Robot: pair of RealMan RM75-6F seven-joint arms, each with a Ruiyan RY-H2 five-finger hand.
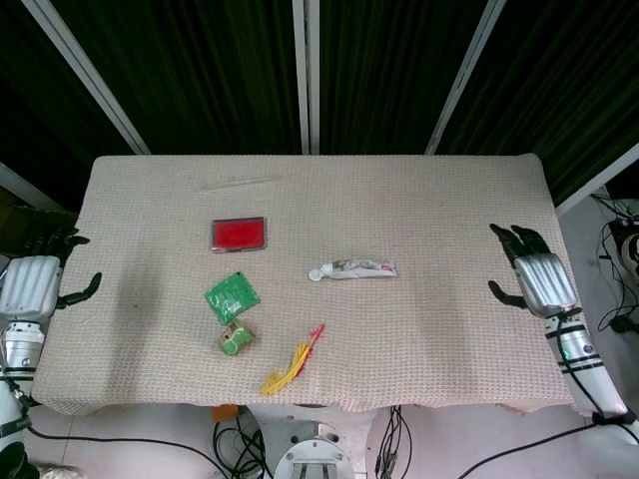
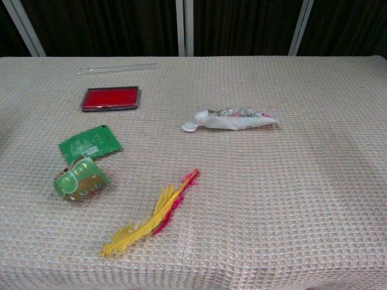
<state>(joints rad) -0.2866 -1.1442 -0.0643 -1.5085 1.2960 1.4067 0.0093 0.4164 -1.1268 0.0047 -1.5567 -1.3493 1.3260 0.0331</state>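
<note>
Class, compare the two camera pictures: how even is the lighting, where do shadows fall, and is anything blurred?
Head view: even overhead light, dark backdrop, the tablecloth sharp; a faint shadow lies on it near the left robot hand. Chest view: soft light, a short shadow under the feather and along the tube; the far edge looks slightly softer; no glare.
</note>
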